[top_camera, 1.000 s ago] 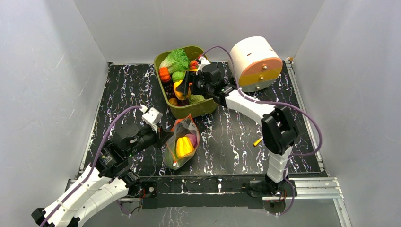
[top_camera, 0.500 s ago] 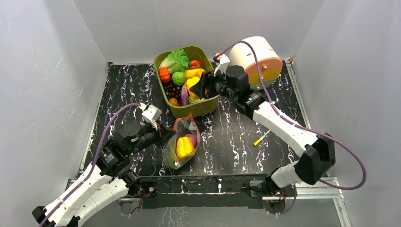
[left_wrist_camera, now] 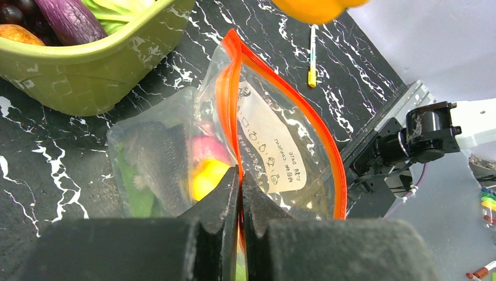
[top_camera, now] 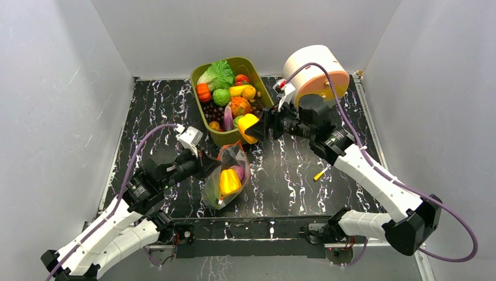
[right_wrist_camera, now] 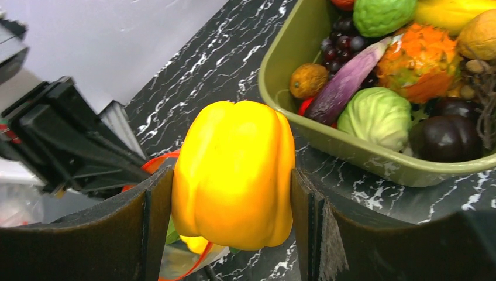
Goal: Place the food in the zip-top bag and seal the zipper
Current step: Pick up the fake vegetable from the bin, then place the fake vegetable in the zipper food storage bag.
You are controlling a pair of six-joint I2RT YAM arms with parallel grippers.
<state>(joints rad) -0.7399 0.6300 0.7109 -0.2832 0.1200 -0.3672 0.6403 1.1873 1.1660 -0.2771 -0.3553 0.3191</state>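
Note:
The clear zip-top bag (top_camera: pixel 227 175) lies near the table's front with a yellow pepper (top_camera: pixel 228 182) and a pink piece inside. Its red-orange zipper (left_wrist_camera: pixel 235 93) stands open, with a white label (left_wrist_camera: pixel 270 145) on one wall. My left gripper (left_wrist_camera: pixel 240 178) is shut on the near zipper edge and holds the mouth up. My right gripper (right_wrist_camera: pixel 233 199) is shut on another yellow pepper (right_wrist_camera: pixel 235 172), carried in the air behind the bag's mouth, beside the tub's front corner (top_camera: pixel 248 127). More food lies in the olive-green tub (top_camera: pixel 199 71).
A white and orange drum (top_camera: pixel 314 76) stands at the back right. A small yellow stick (top_camera: pixel 319 174) lies on the black marble table, right of the bag. Grey walls close in three sides. A metal rail (top_camera: pixel 386 225) runs along the front edge.
My right gripper has lifted the yellow pepper out of the tub and carried it forward and right, towards the bag's mouth. The left gripper has kept its hold on the bag edge.

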